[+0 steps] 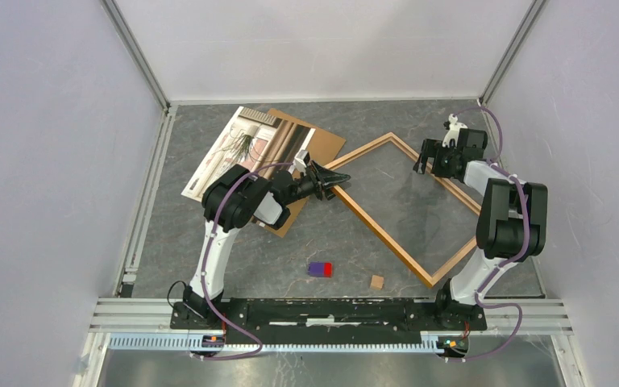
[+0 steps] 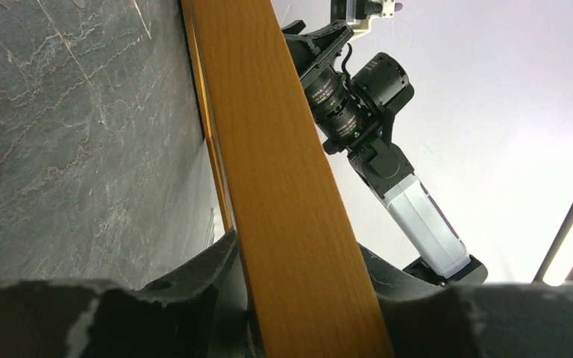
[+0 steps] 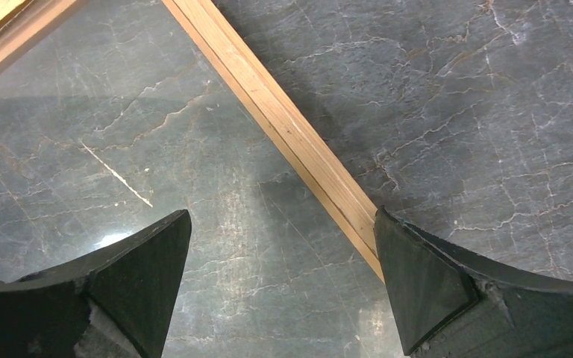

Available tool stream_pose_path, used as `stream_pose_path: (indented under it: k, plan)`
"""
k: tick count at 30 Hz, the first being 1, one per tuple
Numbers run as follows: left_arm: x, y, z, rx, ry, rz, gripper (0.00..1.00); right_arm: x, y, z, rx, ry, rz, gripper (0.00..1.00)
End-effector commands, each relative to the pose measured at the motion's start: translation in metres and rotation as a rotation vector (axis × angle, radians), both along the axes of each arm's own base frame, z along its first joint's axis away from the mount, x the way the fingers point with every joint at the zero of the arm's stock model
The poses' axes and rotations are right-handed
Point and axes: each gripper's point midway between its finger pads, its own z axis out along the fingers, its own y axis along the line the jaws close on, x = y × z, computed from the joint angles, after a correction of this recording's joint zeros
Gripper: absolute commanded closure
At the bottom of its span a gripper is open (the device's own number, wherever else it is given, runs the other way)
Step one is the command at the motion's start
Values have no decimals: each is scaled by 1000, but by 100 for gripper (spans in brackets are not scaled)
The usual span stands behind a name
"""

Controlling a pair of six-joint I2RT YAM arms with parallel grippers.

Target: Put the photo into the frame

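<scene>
Landmark: the frame (image 1: 395,247) was tilted, its left corner held up off the grey stone-patterned table (image 1: 234,242), turned like a diamond, one corner toward the arm bases.
Left gripper: the left gripper (image 1: 334,179) sat at the frame's left corner. In the left wrist view (image 2: 298,298) its fingers (image 2: 194,280) pinched a wooden rail of the frame (image 2: 283,186) between them.
Right gripper: the right gripper (image 1: 427,157) hung over the frame's upper-right rail with its jaws spread wide and holding nothing. In the right wrist view (image 3: 282,224) the rail (image 3: 283,127) ran diagonally between the two fingers, close to the right one.
Photo: the photo (image 1: 238,149) was outside the frame, off its left corner, picture side up, and not held by either gripper.
Backing board: a brown backing board (image 1: 322,141) lay under the photo, its far corner sticking out toward the frame's upper-left rail.
Inside the frame: a glassy sheen showed over the table there, possibly a clear sheet; hard to tell.
Small items: a purple-and-red block (image 1: 320,269) and a wooden cube (image 1: 377,281) sat just outside the frame's lower-left rail, on the side toward the arm bases.
</scene>
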Motion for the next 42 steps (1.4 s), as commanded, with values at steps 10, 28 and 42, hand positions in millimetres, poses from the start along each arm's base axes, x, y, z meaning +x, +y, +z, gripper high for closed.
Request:
stream_pose_path:
  k: [10,28,42]
  plan:
    - [1,-1,54,-126,-84,12,56,-11,9,-14,62,39,7,2]
    - [3,-6,74,-156,-131,11,59,-36,45,-15,276,68,28,5]
    - [1,-4,58,-152,-47,10,36,-33,42,-3,243,42,47,4]
